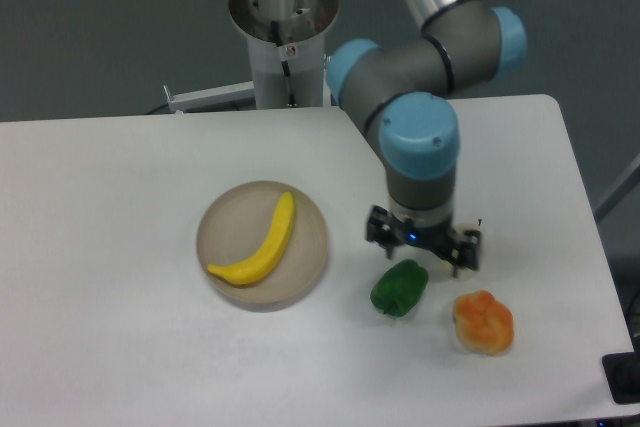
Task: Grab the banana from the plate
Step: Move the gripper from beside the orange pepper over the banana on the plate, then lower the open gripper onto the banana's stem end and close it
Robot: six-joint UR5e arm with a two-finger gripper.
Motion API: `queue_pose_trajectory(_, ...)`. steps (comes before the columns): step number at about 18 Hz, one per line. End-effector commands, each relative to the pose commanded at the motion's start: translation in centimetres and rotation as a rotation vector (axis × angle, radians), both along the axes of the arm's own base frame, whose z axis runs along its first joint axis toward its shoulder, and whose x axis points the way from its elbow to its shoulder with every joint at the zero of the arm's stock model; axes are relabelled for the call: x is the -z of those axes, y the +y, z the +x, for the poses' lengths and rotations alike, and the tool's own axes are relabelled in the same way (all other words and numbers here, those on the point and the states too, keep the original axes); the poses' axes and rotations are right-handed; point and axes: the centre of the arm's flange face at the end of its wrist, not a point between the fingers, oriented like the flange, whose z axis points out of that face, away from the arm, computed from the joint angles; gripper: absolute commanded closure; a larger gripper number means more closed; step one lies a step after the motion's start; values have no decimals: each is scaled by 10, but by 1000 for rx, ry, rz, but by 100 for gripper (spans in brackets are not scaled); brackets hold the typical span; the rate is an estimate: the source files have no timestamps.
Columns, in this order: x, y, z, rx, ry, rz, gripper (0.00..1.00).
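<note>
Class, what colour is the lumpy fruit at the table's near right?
Orange lumpy fruit, clearest in the fixed camera view.

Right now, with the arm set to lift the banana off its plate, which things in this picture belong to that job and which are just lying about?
Belong to the job:
- banana, lying on the plate
- plate
- gripper, above the table right of the plate, holding nothing

Just lying about:
- green pepper, on the table right of the plate
- orange lumpy fruit, further right

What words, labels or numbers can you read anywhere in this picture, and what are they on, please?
None can be read.
Small red-and-white sticker on the arm's base column: too small and blurred to read.
Banana, plate, green pepper, orange fruit: no text visible.
</note>
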Motion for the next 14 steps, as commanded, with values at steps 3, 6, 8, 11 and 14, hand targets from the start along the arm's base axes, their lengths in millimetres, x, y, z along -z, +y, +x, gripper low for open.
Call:
queue_pose_trajectory(3, 13, -17, 22, -6, -60, 4, 0)
queue_pose_trajectory(6, 37, -23, 52, 0, -73, -6, 0)
queue_pose_trajectory(8, 53, -16, 79, 18, -50, 25, 0)
queue_pose_trajectory(11, 78, -16, 105, 21, -36, 31, 0)
queue_pose_trajectory(14, 96, -25, 118, 28, -43, 11, 0)
